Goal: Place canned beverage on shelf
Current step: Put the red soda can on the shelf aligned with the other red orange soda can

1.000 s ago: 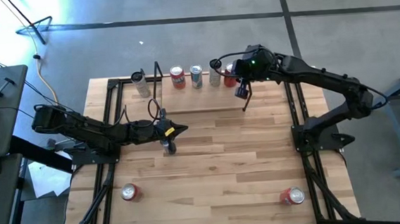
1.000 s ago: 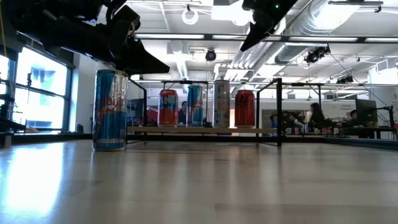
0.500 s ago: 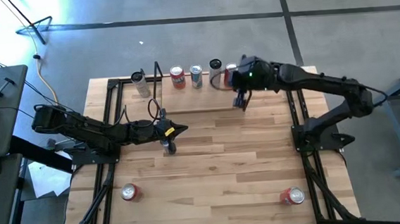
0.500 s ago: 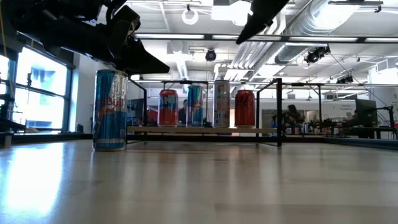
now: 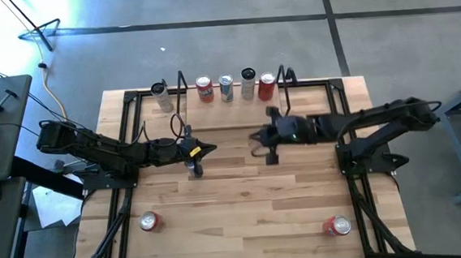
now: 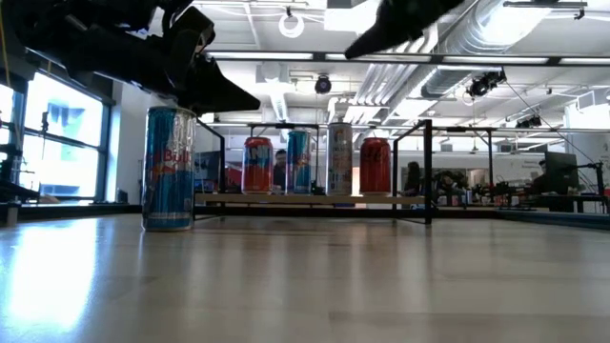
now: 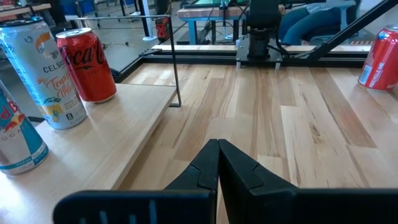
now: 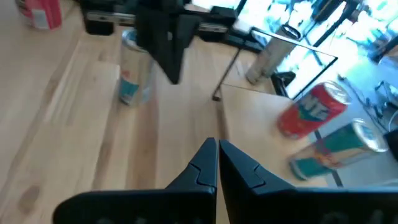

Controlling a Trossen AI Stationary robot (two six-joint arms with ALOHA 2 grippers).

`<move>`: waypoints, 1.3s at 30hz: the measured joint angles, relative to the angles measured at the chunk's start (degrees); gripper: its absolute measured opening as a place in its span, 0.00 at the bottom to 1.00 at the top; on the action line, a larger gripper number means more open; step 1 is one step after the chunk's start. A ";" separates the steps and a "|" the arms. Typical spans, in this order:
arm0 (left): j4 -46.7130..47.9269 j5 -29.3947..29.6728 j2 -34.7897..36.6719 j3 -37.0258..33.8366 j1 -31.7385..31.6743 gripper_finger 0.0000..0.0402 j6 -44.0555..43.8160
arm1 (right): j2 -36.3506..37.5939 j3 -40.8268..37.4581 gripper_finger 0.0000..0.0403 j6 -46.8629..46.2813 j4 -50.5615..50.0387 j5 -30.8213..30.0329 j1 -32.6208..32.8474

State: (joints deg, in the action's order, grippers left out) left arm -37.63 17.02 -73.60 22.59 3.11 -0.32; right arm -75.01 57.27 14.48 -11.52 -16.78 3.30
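The shelf is sitting at the upper middle of the top-down picture, and four cans are standing on it in a row: a red can, a blue can, a tall pale can and another red can. One more silver can is standing just left of the shelf, outside its black frame.

A tall blue can is standing on the table near the middle left of that picture. The left gripper is hanging just above and beside it, with its fingers pressed tight together and holding nothing. In the level picture, the same can is showing at the left with the dark arm over its top.

The right gripper is hanging over the middle of the table, below the shelf in the top-down picture. Its fingers are squeezed together too, and it is carrying nothing.

Two red cans are standing lower down, one at the lower left and one at the lower right.

The shelf still has free room in front of the row, so the next can will probably fit there. To pick up the blue can well, the left gripper should spread its fingers wide, come down around the can's middle, and squeeze gently so it is not tipping
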 joint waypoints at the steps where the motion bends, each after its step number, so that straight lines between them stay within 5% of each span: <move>1: -0.04 0.00 0.00 -0.02 0.00 0.00 -0.02 | 0.74 -2.80 0.00 -0.69 2.82 -0.67 0.97; 14: 0.26 -0.39 0.00 1.66 3.35 0.00 -0.04 | 9.02 -26.19 0.00 -8.23 28.91 -16.60 14.92; 21: 21.19 -0.42 0.00 13.48 5.76 0.00 -0.01 | 9.02 -29.35 0.00 -4.92 37.67 -17.29 15.25; 25: 24.37 -0.61 -1.16 17.68 7.57 0.00 0.00 | 9.18 -29.29 0.00 -4.69 37.26 -17.53 16.09; 28: 20.81 -3.54 -3.35 18.50 8.87 0.00 -0.02 | 10.52 -25.88 0.00 -11.88 24.86 -17.43 18.35; 33: 13.43 -5.87 -9.63 18.41 9.77 0.00 0.48 | 10.43 -13.21 0.04 -33.12 -9.45 -17.17 24.24; 39: 9.29 -5.72 -15.22 18.45 9.66 0.00 0.57 | 2.22 3.12 0.18 -62.60 -43.04 -9.58 33.61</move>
State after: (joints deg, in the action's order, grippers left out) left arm -28.33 11.29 -88.83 41.04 12.78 0.25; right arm -72.79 60.39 -48.12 -54.56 -26.36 36.91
